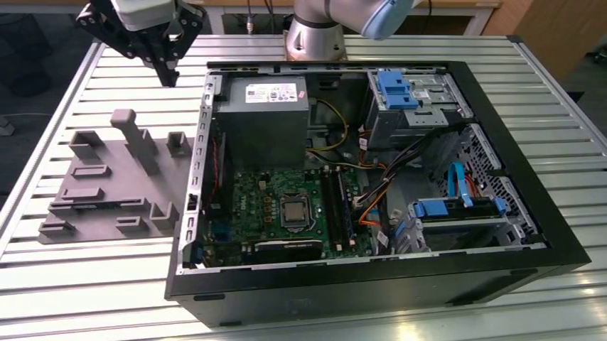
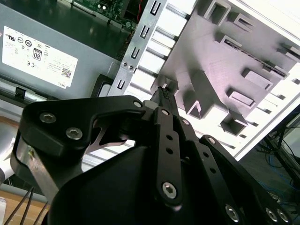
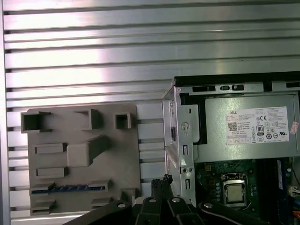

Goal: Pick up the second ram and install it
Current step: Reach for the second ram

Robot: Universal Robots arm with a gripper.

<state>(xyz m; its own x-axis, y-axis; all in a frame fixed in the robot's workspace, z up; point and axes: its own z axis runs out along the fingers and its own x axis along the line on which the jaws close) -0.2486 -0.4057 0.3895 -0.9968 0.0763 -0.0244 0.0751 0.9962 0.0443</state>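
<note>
The second ram (image 3: 65, 188) is a thin blue-green stick standing on its long edge in a slotted holder of the grey fixture plate (image 3: 56, 164). In the exterior view that plate (image 1: 114, 177) sits on the slatted table at the left of the open computer case (image 1: 379, 284). My gripper (image 1: 170, 74) hangs high over the table's far left corner, beyond the plate and apart from it. Its fingertips (image 3: 164, 180) are pressed together with nothing between them; the second wrist view also has the gripper (image 2: 164, 91) shut. The motherboard's long black slots (image 1: 340, 206) lie inside the case.
A grey power supply (image 1: 266, 114) fills the case's far corner by the metal side wall (image 3: 180, 140). Blue drive brackets (image 1: 394, 89) and loose cables (image 1: 379, 192) occupy the case's right side. A tall post (image 1: 133, 138) rises from the fixture plate. The arm's base (image 1: 318, 32) stands behind the case.
</note>
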